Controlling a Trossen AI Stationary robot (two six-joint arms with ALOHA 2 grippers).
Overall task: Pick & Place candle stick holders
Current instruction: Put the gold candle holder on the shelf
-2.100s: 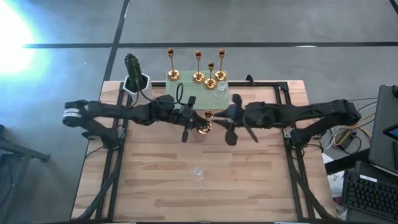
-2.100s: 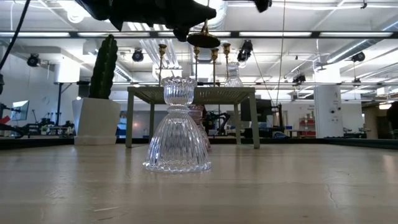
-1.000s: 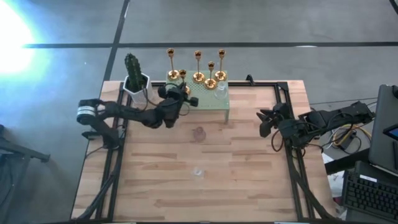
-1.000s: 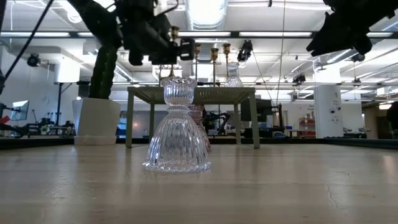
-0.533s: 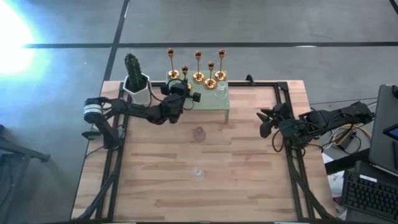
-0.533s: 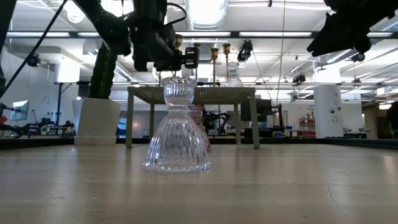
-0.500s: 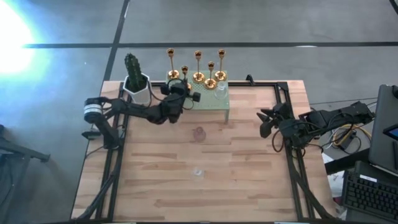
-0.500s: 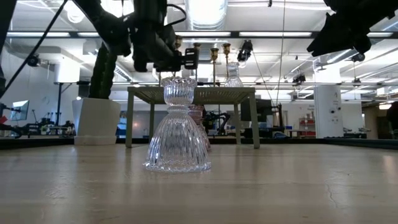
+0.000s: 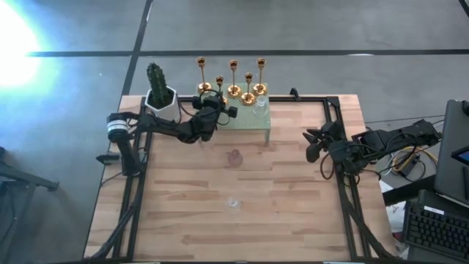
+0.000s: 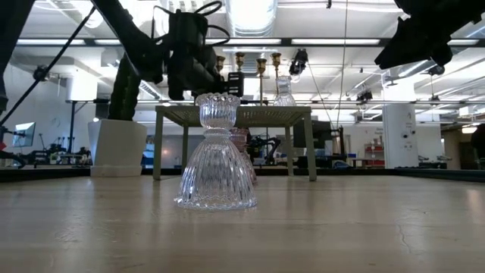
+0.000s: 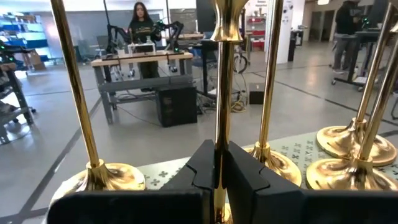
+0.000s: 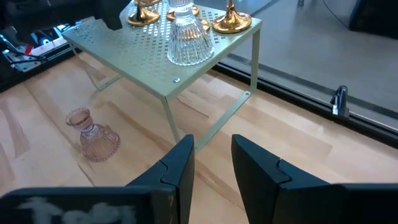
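Observation:
My left gripper (image 9: 213, 104) is shut on a gold candle stick holder (image 9: 219, 81) over the left part of the green perforated stand (image 9: 249, 121). Several other gold holders (image 9: 234, 90) stand by their round bases on the stand, along with a clear glass one (image 9: 258, 110). A pinkish glass holder (image 9: 234, 156) and a clear glass one (image 9: 233, 203) stand on the wooden table. The clear one fills the low view's middle (image 10: 217, 155). My right gripper (image 9: 314, 145) is open and empty at the table's right side. My left gripper pinches the gold holder's slim stem (image 11: 220, 127) between its two fingers (image 11: 202, 165), low on the stem. The fingers come about level from the near left and lie across the stem. The holder stands upright; the gripper hides its base, so I cannot tell whether it rests on the stand.
A cactus in a white pot (image 9: 158, 94) stands at the table's far left corner, close to my left arm. The stand's gold holders crowd around the held one (image 11: 93, 177). Black rails (image 9: 344, 191) run along the table's sides. A person shows in the room beyond (image 11: 140, 22).
My left gripper has carried the gold holder toward the table's far edge and a little left, in over the green stand among the other gold holders. The holder has stayed upright. The gripper has stayed shut on it.

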